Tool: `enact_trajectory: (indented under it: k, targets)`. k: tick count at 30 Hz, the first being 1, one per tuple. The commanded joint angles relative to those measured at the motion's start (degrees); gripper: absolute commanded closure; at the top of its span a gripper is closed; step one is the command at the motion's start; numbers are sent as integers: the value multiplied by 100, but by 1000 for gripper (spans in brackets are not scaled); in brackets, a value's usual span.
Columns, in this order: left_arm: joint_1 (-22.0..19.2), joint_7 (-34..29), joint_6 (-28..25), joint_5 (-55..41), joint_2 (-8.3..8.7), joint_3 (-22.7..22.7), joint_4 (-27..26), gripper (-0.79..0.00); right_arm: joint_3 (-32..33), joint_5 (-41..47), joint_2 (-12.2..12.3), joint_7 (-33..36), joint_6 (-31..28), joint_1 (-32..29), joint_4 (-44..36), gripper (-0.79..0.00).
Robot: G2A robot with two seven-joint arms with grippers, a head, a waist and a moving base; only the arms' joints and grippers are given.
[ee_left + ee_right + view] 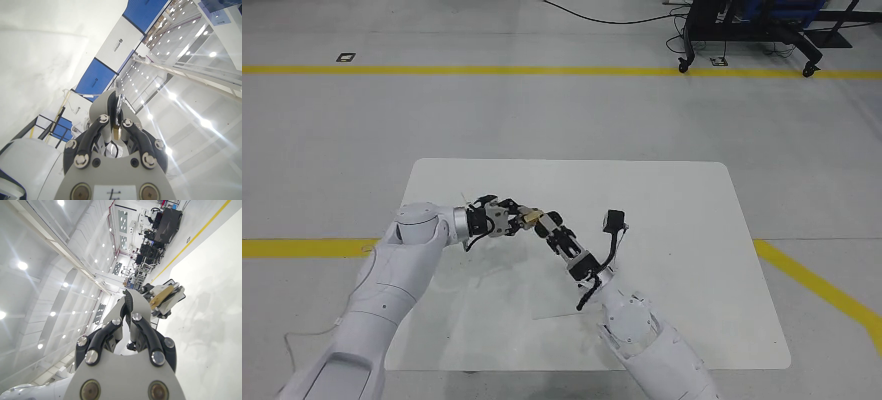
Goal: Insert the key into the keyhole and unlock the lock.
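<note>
Left gripper (508, 217) is clamped on the brass lock (117, 133), held above mid surface (682, 200). Right gripper (127, 302) is pinched together just beside the lock; can't make out a key. Lock is probably rigid, dense, slick metal, so grip the flat body sides. White surface, open hall, yellow floor line (542, 69).

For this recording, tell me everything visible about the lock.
The lock is a small padlock with a brass-looking body and a shiny silver shackle-like part. It is clamped between the left gripper's fingers above the white table. The right gripper sits right beside it; whether they touch cannot be told.
</note>
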Motion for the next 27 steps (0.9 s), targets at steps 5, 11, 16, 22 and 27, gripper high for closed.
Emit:
enact_trajectory:
  k: [5,11,16,22,27]
  targets:
    - [152,153,-422,-206,24,-191,-197,0,278,1951,97,1931,417,-120,-63,-243]
    - [382,19,-1025,-48,78,-299,-592,0,529,3314,147,3197,969,62,315,-234]
    - [488,-200,-1208,-29,115,-373,-725,0,597,3632,164,3479,1152,176,451,-225]
    - [535,-286,-1281,10,138,-405,-816,0,622,3833,169,3542,1190,235,477,-234]
    - [572,-397,-1424,119,160,-413,-894,0,568,3893,164,3523,1305,335,556,-222]
